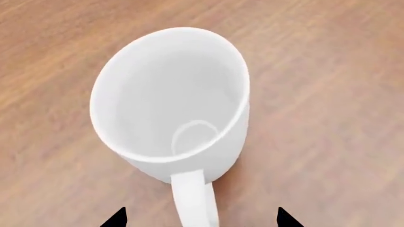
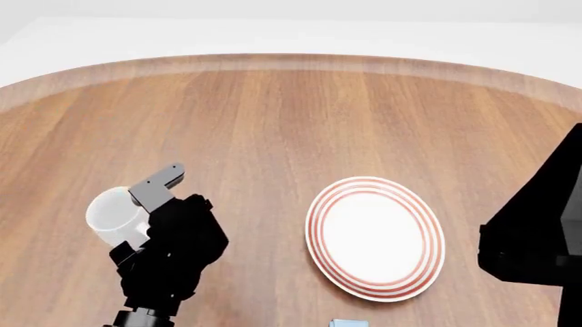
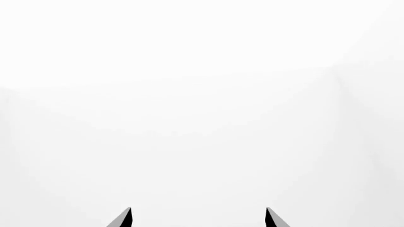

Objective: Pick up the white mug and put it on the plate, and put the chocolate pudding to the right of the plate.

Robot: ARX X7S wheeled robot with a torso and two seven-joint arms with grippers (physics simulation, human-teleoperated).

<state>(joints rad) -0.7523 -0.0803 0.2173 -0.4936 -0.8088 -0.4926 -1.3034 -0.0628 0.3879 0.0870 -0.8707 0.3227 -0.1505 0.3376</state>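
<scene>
Left hand spread apart astride glossy white ceramic mug's handle on wooden desk; only head view shows red-ringed round plate. Right hand apart, empty.

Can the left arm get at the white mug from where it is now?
Probably yes. The white mug stands upright on bare wood, its handle pointing between the open left gripper fingers; nothing lies between.

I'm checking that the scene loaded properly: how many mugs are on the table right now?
1. The white mug stands on the table at its left side, left of the plate, partly behind the left arm. No other mug shows, though the arms could hide something.
</scene>
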